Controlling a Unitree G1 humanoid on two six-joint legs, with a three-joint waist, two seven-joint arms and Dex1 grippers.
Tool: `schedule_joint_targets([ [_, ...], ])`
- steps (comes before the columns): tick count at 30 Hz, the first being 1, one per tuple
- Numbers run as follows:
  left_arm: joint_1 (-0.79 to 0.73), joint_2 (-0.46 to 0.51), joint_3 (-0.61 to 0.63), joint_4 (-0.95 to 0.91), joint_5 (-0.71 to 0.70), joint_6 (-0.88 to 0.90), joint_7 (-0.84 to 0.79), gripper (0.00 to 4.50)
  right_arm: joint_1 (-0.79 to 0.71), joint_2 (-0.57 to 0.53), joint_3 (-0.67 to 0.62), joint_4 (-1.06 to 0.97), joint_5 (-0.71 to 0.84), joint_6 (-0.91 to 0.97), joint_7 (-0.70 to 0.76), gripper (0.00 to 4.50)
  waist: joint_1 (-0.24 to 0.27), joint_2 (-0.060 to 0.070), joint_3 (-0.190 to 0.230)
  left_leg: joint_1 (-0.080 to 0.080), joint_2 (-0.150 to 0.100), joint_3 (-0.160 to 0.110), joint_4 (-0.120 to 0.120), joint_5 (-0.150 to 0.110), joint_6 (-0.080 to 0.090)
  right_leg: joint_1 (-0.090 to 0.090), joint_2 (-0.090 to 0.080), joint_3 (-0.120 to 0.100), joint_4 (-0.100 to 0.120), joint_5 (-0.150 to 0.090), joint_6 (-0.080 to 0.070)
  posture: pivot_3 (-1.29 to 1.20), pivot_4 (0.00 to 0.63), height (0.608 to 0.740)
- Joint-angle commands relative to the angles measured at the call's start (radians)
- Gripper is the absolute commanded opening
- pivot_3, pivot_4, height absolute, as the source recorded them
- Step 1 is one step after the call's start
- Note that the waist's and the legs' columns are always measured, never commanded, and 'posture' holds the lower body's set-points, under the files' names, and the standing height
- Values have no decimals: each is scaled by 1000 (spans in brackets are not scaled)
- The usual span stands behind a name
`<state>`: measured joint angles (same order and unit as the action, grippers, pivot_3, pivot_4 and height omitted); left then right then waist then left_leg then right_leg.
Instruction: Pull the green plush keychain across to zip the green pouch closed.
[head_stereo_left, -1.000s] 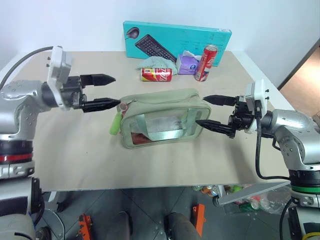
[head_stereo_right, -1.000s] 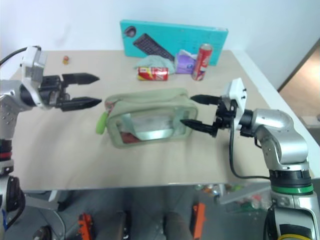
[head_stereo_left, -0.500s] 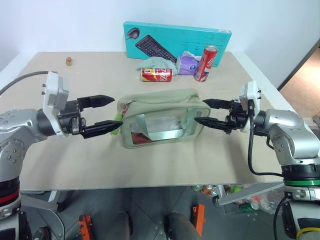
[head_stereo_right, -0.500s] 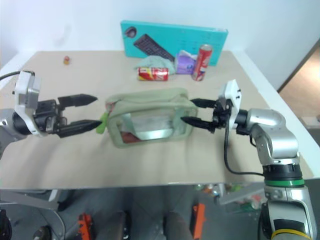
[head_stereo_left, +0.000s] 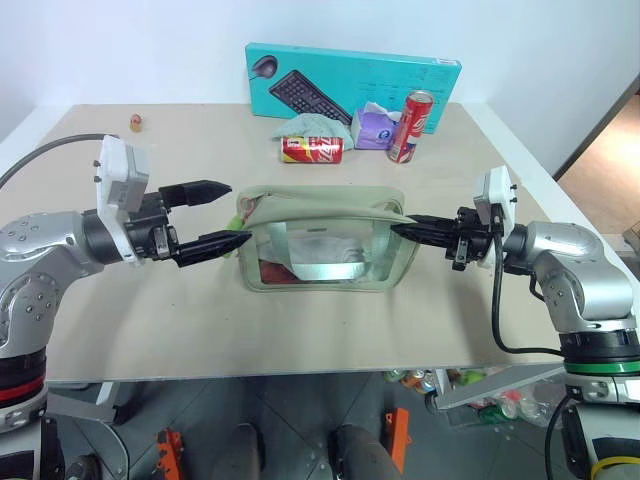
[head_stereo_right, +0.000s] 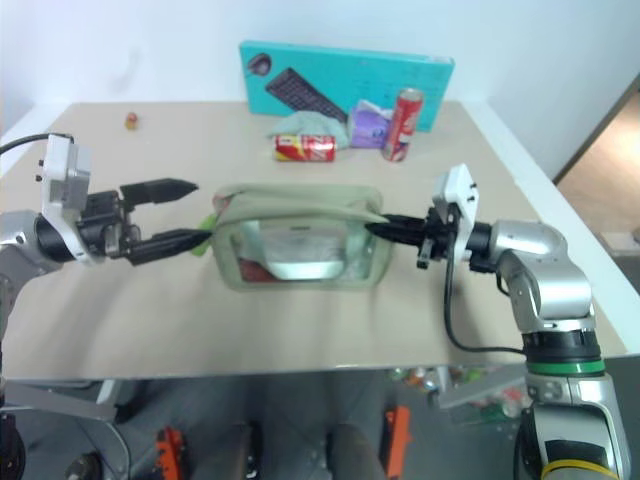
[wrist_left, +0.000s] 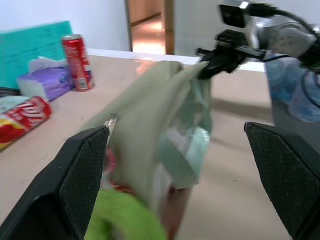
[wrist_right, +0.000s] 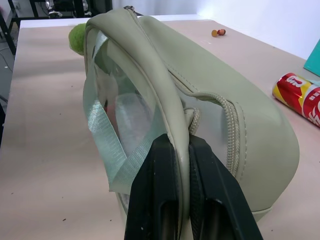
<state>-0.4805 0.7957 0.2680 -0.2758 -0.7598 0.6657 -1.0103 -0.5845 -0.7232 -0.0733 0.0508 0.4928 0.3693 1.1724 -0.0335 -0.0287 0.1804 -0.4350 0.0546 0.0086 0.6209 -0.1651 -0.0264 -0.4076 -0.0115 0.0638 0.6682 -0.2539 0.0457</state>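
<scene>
The green pouch (head_stereo_left: 325, 250) stands in the middle of the table with its clear window facing me. My right gripper (head_stereo_left: 400, 229) is shut on the seam at the pouch's right end; in the right wrist view both fingers (wrist_right: 155, 200) pinch that fabric edge. The green plush keychain (head_stereo_right: 207, 222) hangs at the pouch's left end, and it appears low in the left wrist view as a lime blur (wrist_left: 125, 220). My left gripper (head_stereo_left: 238, 213) is open, its two fingers level above and below the keychain, nothing held.
At the back of the table stand a turquoise keyboard box (head_stereo_left: 355, 80), an upright red can (head_stereo_left: 415, 125), a red can lying on its side (head_stereo_left: 313, 149), a purple tissue pack (head_stereo_left: 375, 128) and a teal cloth (head_stereo_left: 315, 125). A small object (head_stereo_left: 134, 122) sits back left.
My right gripper has shut on the pouch's right end, and the pouch now stands more upright and taut. My left gripper has sunk a little to the level of the keychain, staying open.
</scene>
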Motion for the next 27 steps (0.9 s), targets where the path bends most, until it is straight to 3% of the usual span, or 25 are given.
schedule_joint_targets([
  [1,17,19,51,79,47,-66,14,4500,1,-21,-40,-52,10,-20,-5,128,0,0,0,0,0,0,0,0,0,0,0,0,0,0,0,0,150,740],
  [9,125,34,60,173,84,-111,-22,4500,9,-20,-34,-73,5,-37,-7,128,0,0,0,0,1,1,-1,0,0,0,0,0,0,0,-1,0,150,740],
  [17,120,-43,12,140,71,-103,16,4500,13,-21,-29,-71,-4,-44,-8,128,1,0,0,1,2,1,-1,0,0,0,1,0,0,1,-1,0,150,740],
  [27,99,-73,-2,95,24,-61,38,4500,35,-36,-40,-93,4,-33,-15,128,1,0,0,1,2,2,-1,0,0,0,1,1,0,1,-2,0,150,740],
])
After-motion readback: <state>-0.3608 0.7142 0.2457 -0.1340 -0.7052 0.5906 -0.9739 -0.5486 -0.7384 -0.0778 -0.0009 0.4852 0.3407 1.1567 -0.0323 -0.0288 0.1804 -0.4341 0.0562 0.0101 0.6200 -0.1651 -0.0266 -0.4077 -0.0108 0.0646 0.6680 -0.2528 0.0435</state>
